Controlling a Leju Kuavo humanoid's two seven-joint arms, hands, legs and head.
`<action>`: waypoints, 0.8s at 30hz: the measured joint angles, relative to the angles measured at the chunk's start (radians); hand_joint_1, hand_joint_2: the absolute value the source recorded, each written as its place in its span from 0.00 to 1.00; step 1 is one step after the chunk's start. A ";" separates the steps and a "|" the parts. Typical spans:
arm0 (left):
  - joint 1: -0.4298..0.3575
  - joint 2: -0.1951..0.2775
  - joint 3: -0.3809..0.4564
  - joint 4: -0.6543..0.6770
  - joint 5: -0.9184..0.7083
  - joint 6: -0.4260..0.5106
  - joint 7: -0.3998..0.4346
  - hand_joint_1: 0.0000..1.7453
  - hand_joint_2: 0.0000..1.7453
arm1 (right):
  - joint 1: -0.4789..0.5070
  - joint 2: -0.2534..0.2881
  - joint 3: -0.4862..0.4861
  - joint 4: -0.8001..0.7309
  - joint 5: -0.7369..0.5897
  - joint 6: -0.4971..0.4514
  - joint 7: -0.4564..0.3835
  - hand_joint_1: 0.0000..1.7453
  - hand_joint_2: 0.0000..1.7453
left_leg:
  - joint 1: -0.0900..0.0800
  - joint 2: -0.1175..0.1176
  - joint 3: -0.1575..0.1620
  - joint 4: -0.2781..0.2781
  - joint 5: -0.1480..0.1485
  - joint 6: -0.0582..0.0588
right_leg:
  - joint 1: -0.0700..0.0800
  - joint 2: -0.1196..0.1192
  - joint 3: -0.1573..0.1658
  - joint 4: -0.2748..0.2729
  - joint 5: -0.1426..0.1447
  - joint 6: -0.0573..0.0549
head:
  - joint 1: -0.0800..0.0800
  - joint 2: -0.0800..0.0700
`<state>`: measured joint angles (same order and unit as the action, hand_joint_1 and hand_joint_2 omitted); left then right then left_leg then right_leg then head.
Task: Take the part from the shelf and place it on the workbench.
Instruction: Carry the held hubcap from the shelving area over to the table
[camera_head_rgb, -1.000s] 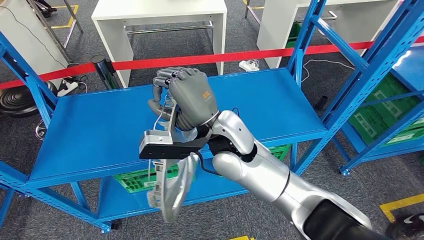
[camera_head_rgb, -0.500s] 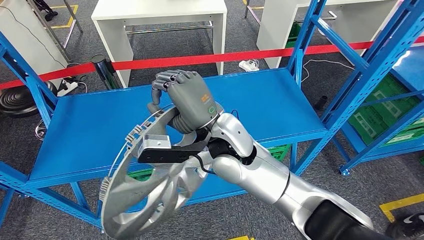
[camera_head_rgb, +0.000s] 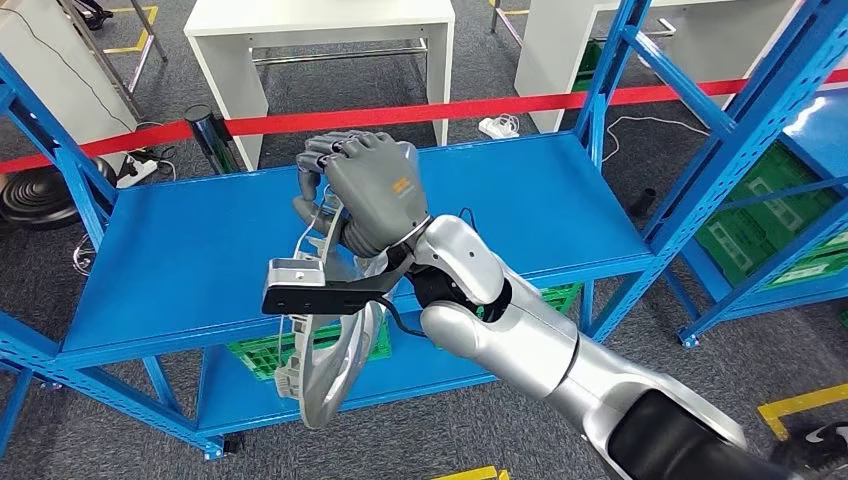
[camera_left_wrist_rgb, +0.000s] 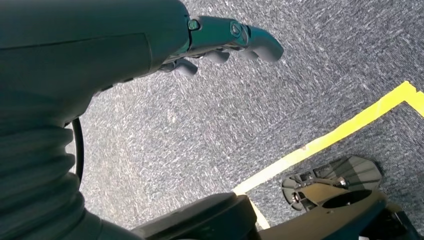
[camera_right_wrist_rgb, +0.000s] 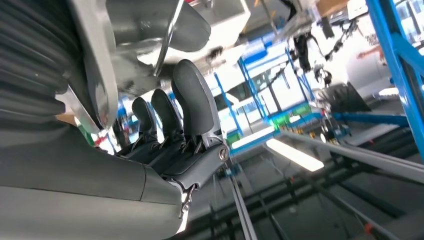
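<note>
Right robot hand: fingers curled around the rim of the silver wheel cover, gripping it.
Wheel cover: held edge-on, hanging in front of the blue shelf, above its front edge.
Left robot hand: hangs over grey carpet, fingers loosely extended, holding nothing.

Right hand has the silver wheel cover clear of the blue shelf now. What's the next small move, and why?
Probably keep the grip and start backing away from the shelf. The right hand grips the silver wheel cover by its rim, hanging edge-on in front of the blue shelf, touching nothing. The left hand hangs over the floor holding nothing, so one hand bears the load.
</note>
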<state>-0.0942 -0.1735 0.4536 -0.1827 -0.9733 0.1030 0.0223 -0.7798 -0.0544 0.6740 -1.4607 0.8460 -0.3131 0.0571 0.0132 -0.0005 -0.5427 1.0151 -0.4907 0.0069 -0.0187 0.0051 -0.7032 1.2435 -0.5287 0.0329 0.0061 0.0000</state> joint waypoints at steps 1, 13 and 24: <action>-0.001 -0.001 0.000 0.000 -0.003 0.000 0.002 0.00 1.00 | -0.003 0.000 0.000 0.001 0.010 -0.002 0.000 1.00 1.00 | 0.003 -0.001 -0.005 0.010 -0.004 -0.006 | -0.003 -0.001 0.030 -0.063 0.028 0.003 | 0.000 0.000; -0.009 -0.001 0.000 -0.003 -0.015 0.000 0.003 0.00 1.00 | 0.004 0.006 -0.001 0.012 0.049 0.010 -0.004 1.00 1.00 | 0.005 -0.002 -0.125 0.286 -0.168 -0.064 | 0.002 -0.003 0.029 -0.180 0.100 -0.060 | 0.000 0.000; -0.010 -0.002 -0.003 -0.006 -0.038 -0.003 0.000 0.00 1.00 | 0.045 -0.004 -0.011 -0.006 0.095 0.024 0.005 1.00 1.00 | -0.004 -0.002 0.016 0.019 -0.034 -0.008 | 0.002 -0.001 -0.022 -0.190 0.153 -0.005 | 0.000 0.000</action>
<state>-0.1038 -0.1760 0.4508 -0.1891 -1.0113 0.0999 0.0228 -0.7344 -0.0581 0.6627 -1.4669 0.9410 -0.2887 0.0625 0.0092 -0.0020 -0.5267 1.0341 -0.5245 -0.0006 -0.0172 0.0040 -0.7256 1.0532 -0.3753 0.0278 0.0062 0.0001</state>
